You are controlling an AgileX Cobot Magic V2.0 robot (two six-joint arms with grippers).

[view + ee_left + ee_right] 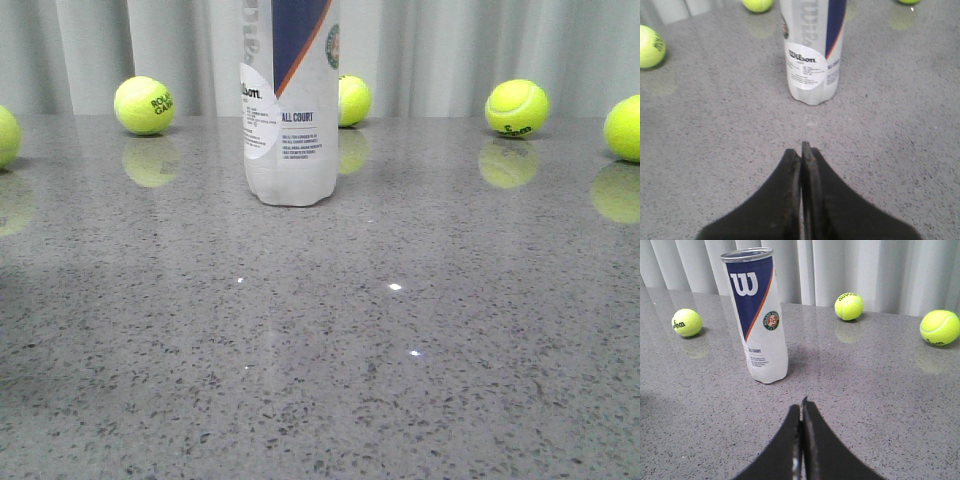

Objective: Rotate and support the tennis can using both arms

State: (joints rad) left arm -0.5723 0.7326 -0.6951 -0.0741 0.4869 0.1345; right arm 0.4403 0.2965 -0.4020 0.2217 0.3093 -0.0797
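The tennis can [290, 110] stands upright on the grey speckled table, its top cut off by the front view's edge. It is frosted clear plastic with a navy-and-white label and an orange stripe. It also shows in the left wrist view [812, 50] and whole in the right wrist view [757, 315], with its metal rim, "W" logo and round emblem. My left gripper [802, 148] is shut and empty, well short of the can. My right gripper [801, 405] is shut and empty, also short of the can. Only a dark, blurred bit of my left arm shows at the front view's left edge.
Several yellow-green tennis balls lie along the back of the table: one [144, 105] left of the can, one [352, 100] just behind it, one [516, 107] to the right, and others at the far left and right edges. A pale curtain hangs behind.
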